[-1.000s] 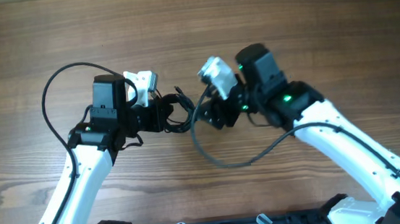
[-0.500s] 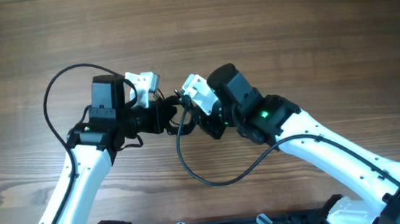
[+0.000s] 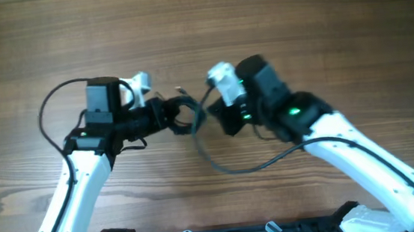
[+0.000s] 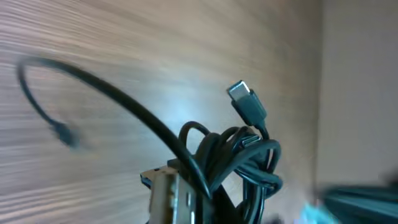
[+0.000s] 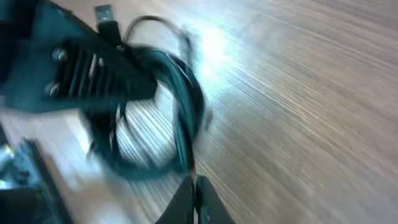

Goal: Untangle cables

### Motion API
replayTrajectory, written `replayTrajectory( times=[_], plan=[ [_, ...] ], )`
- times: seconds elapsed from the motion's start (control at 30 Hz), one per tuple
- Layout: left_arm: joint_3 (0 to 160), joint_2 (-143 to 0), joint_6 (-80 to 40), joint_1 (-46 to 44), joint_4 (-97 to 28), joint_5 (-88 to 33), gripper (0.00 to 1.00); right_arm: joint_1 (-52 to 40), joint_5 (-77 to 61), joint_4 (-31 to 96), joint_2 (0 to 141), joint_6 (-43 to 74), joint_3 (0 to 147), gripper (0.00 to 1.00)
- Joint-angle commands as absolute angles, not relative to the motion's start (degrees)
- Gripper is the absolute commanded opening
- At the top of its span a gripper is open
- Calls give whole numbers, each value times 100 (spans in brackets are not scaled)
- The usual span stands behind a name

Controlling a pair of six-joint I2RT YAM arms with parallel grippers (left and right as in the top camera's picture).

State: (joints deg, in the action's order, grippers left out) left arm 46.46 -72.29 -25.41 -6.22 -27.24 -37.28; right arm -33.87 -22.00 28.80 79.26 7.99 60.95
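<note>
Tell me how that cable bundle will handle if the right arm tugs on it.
Likely floppy: the cable bundle, held by the left pincer, curls in loose loops. Probably light, since its cords are thin. The loops cross each other, so a tug may snag rather than slide free.

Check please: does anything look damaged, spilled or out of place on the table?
Nothing looks damaged or spilled. The only untidy thing is the cables: one tangled bundle, held between the left gripper and the right gripper, both with jaws shut.
</note>
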Motion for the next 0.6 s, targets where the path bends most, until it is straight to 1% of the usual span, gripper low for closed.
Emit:
replayTrajectory(
  times=[0.0, 0.1, 0.2, 0.27, 0.3, 0.33, 0.37, 0.43, 0.5, 0.57],
  plan=[
    [4716, -7157, -2786, -309, -2773, -3120, 4, -2683, -4045, 2694, 7537, 1116, 6112, 5],
    [4716, -7157, -2449, -314, -2768, -3310, 4, -2366, -4801, 2432, 7592, 1367, 6101, 4],
    [4716, -7157, -1389, -314, -2648, -4397, 4, -2423, -4814, 2477, 7655, 950, 6101, 6],
    [4716, -7157, -716, -314, -2552, -5035, 4, -2561, -4772, 2536, 7666, 609, 6088, 17],
    [4716, -7157, -353, -314, -2502, -5328, 4, -2674, -4521, 2536, 7666, 526, 6034, 35],
    [4716, -7157, -119, -314, -2458, -5570, 4, -2762, -4167, 2534, 7684, 554, 5968, 45],
    [4716, -7157, 36, -314, -2423, -5760, 4, -2816, -3911, 2536, 7710, 626, 5920, 49],
    [4716, -7157, 257, -314, -2401, -6106, 4, -2886, -3841, 2532, 7813, 631, 5870, 53],
    [4716, -7157, 285, -316, -2403, -6366, 4, -3002, -3837, 2458, 7979, 412, 5870, 54],
    [4716, -7157, 283, -316, -2432, -6364, 4, -3079, -3839, 2303, 8099, 226, 5870, 52]
  ],
)
